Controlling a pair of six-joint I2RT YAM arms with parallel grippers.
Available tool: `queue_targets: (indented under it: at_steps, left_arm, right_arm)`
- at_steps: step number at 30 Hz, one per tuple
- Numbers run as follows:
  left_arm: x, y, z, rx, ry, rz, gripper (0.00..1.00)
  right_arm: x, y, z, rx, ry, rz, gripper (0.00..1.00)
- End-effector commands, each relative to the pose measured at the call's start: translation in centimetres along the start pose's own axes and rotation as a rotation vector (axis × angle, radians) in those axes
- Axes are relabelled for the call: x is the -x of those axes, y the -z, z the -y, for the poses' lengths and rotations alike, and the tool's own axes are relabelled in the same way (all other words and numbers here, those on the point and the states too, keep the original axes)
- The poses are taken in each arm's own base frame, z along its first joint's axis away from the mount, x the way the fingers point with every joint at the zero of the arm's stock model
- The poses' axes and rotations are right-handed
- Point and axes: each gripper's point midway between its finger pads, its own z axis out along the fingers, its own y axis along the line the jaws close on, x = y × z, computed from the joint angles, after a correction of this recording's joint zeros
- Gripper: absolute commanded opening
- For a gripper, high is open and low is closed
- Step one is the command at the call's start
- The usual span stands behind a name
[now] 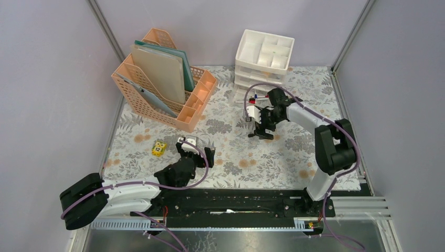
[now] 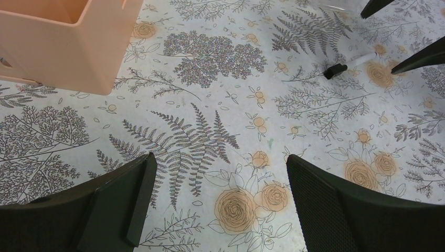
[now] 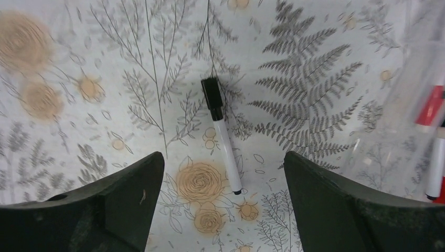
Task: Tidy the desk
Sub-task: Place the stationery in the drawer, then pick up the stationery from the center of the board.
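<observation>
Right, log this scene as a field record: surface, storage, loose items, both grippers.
surface: desk, covered by a fern-and-flower cloth
back left: peach file rack holding folders
back right: white three-drawer unit
loose items: yellow die near the left arm; black-capped marker lying flat on the cloth
left gripper: open, over bare cloth, holding nothing
right gripper: open, over the marker, holding nothing

Fern-print table (image 1: 236,157) bore peach file rack (image 1: 162,89), white drawer unit (image 1: 262,58) at back, yellow die (image 1: 159,148) nearer, black-capped marker (image 3: 221,134) lying flat
</observation>
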Motion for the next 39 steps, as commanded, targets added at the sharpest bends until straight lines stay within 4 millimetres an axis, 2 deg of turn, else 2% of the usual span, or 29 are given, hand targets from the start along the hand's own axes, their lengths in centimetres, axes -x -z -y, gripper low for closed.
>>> queue_targets:
  at_steps: [1,8,15,21,25,28,32,33,39]
  left_arm:
    - [1.4,-0.3,0.1,0.013,0.022,0.047,0.99]
    - [1.3,-0.3,0.1,0.012,0.021,0.046,0.99]
    - [1.3,-0.2,0.1,0.012,0.023,0.048,0.99]
    - [1.4,-0.1,0.0,0.011,0.027,0.052,0.99]
    - [1.4,0.0,-0.1,0.01,0.032,0.057,0.99]
    - [1.5,0.0,0.0,0.008,0.034,0.06,0.99]
    - [1.4,0.0,-0.1,0.008,0.035,0.06,0.99]
    - [1.4,0.0,-0.1,0.009,0.035,0.059,0.99]
    - [1.5,0.0,-0.1,0.009,0.036,0.06,0.99]
  right_arm:
    - [-2.5,-0.4,1.5,0.039,0.19,-0.146,0.91]
    - [-3.0,-1.8,2.1,0.097,0.177,-0.162,0.75]
    - [-4.0,-2.9,0.9,0.166,0.146,-0.195,0.61]
    - [-4.5,-3.4,0.4,0.192,0.123,-0.223,0.52]
    - [-5.1,-3.6,0.3,0.202,0.107,-0.256,0.43]
    - [-5.4,-3.7,0.3,0.204,0.092,-0.271,0.32]
    - [-5.5,-3.6,0.2,0.195,0.072,-0.279,0.04]
    - [-5.4,-3.5,0.2,0.189,0.066,-0.278,0.0]
    - [-3.9,-2.3,0.9,0.123,0.034,-0.247,0.0]
